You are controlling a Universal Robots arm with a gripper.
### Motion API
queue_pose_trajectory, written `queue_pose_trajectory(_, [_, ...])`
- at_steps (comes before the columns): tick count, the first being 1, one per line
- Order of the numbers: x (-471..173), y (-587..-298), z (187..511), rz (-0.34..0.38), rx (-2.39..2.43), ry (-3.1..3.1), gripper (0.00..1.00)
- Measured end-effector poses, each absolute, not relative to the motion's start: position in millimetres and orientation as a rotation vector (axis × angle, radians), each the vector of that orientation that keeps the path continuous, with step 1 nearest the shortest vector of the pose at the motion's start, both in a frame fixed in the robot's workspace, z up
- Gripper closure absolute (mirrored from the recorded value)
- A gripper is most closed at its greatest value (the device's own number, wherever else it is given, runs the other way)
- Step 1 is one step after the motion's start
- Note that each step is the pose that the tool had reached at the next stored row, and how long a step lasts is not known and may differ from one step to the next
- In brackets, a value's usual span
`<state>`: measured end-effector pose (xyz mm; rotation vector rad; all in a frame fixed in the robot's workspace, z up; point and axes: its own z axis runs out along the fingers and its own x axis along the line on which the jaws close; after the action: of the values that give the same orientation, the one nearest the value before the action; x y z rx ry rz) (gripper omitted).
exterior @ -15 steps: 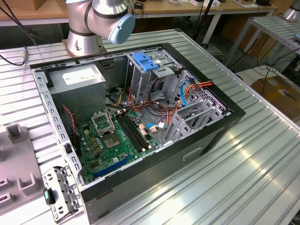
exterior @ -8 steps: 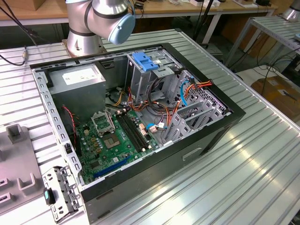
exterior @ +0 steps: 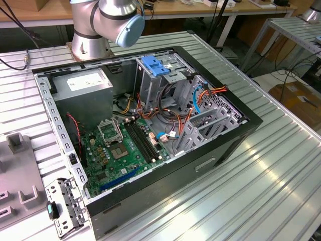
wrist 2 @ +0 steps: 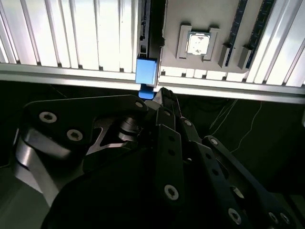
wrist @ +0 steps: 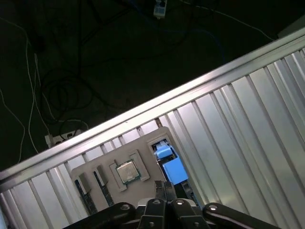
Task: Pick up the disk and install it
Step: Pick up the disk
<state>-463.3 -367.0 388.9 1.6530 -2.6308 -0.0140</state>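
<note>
**Gripper closed and empty beside the disk in its holder**

Item 1. Gripper: black linkage type. The two fingertips are drawn together with nothing between them. In both wrist views the tips appear just beside the blue end of the disk. Whether they touch it cannot be told.

Item 2. Disk: stands on edge in a slot of a grey holder tray. It is seen edge-on, with blue plastic at the end nearest the gripper. The label face is hidden.

Item 3. Holder tray: lies flat on the ribbed aluminium table, near the table's edge. A square processor chip sits in a recess beside the disk's slot. Two dark narrow strips stand in slots beyond the chip.

Item 4. Computer case: black and open-topped. In the exterior view it lies on the table with its far right corner close to the table's edges. Inside are:
- a green motherboard;
- a grey power supply box with a white sticker;
- a metal drive cage with a blue plastic handle;
- loose orange, red and blue cables.

Item 5. Robot arm base: stands on the table behind the case.

Item 6. Perforated metal bracket: lies on the table at the exterior view's left of the case.
</note>
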Motion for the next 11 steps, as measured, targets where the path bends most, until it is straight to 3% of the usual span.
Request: queue_pose_trajectory(11, [-463.3,-366.9,388.9,-0.01,1.716,-2.592,0.89])
